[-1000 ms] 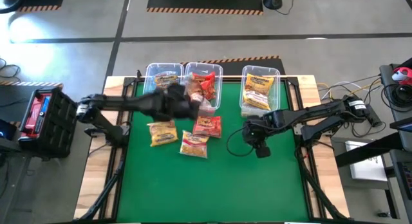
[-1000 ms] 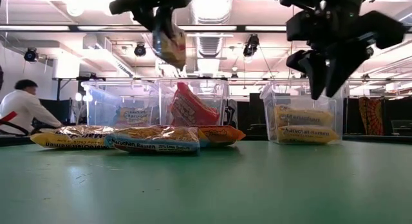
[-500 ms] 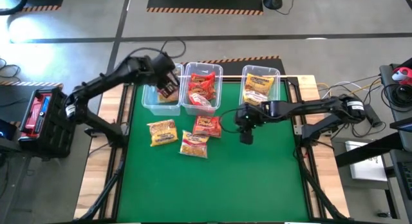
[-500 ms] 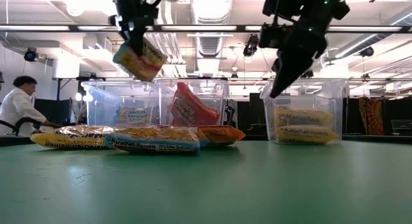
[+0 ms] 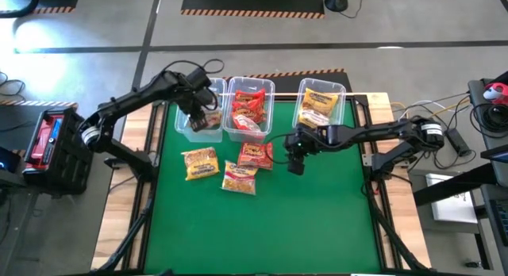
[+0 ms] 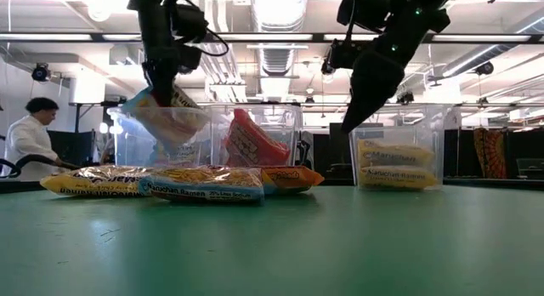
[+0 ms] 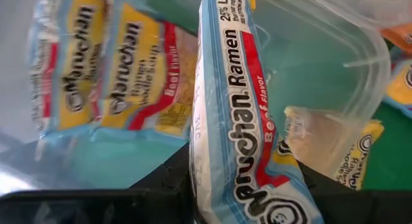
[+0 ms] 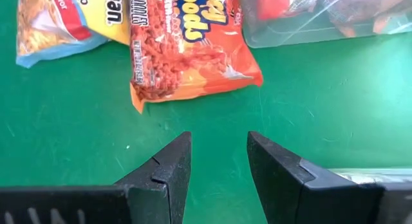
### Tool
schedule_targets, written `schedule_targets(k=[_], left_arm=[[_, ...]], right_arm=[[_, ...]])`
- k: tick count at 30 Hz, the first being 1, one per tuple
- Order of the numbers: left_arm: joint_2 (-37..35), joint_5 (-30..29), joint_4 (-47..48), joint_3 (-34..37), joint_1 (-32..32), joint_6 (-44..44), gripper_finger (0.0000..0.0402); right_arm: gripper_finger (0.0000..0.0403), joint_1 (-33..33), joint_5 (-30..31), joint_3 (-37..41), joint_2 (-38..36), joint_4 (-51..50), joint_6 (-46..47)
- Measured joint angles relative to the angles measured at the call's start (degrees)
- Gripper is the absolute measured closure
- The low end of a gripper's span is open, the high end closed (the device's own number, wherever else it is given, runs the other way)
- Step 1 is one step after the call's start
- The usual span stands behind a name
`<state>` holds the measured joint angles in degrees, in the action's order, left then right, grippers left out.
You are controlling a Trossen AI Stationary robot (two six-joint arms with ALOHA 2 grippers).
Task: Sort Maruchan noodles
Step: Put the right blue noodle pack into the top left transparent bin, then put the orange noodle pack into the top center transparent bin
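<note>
My left gripper point(image 5: 203, 116) is shut on a yellow Maruchan packet point(image 7: 244, 121) with a blue edge, over the left clear bin point(image 5: 187, 127). Another yellow packet point(image 7: 109, 76) lies in that bin. The middle bin point(image 5: 270, 109) holds red packets, the right bin point(image 5: 302, 121) yellow ones. Two yellow packets point(image 5: 200, 162) point(image 5: 238, 179) and an orange one point(image 5: 255, 155) lie flat on the green mat. My right gripper point(image 8: 219, 159) hovers open just right of the orange packet point(image 8: 187, 56), touching nothing. My left gripper pinches the yellow packet between its two fingers point(image 7: 170, 182), one on each flat face point(image 7: 212, 185), at one end of the packet. The fingers come from above, pointing down. The packet hangs tilted below them point(image 6: 166, 113), lifted clear, at the left bin's rim height.
The three clear bins stand in a row along the mat's far edge. Black rails frame the mat point(image 5: 317, 228) on the wooden table. A person point(image 6: 25, 139) stands in the room behind, at the left of the low view.
My left gripper has swung from near the middle bin toward the table's left, over the left bin, sinking and rolling its wrist. The yellow packet has gone with it and turned, and now hangs lower. My right gripper has moved toward the table's left, nearer the orange packet.
</note>
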<state>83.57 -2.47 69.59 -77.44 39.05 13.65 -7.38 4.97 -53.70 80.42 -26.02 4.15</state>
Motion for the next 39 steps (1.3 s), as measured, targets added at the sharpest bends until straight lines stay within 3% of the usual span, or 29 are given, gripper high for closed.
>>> schedule_targets(k=[12, 19, 26, 29, 34, 39], left_arm=[[2.3, 0.4, -8.1, 6.7, 0.6, 1.0, 0.0272], [4.0, -12.8, -9.0, 6.8, 1.0, 1.6, 0.0222], [4.5, -21.3, -10.5, 0.4, 1.3, -2.1, 0.0196], [3.9, -16.5, -10.6, -3.4, 1.2, -7.7, 0.0196], [2.5, -0.3, -11.7, -6.9, -0.3, -15.8, 0.02], [1.3, 2.3, -13.0, -7.0, -6.2, -23.8, 0.0201]], right_arm=[[0.0262, -0.1, -1.5, -4.3, -0.7, -1.1, 2.6], [0.0262, -0.1, -1.3, -5.0, -0.7, -2.8, 4.6], [0.0261, -0.1, -0.9, -5.0, -0.7, -2.7, 7.4], [0.0261, -0.1, -0.9, -5.0, -0.7, -2.6, 9.9], [0.0261, 0.0, -0.7, -4.3, -0.5, -1.5, 14.4], [0.0262, 1.4, -2.9, -4.0, 1.1, 2.5, 14.1]])
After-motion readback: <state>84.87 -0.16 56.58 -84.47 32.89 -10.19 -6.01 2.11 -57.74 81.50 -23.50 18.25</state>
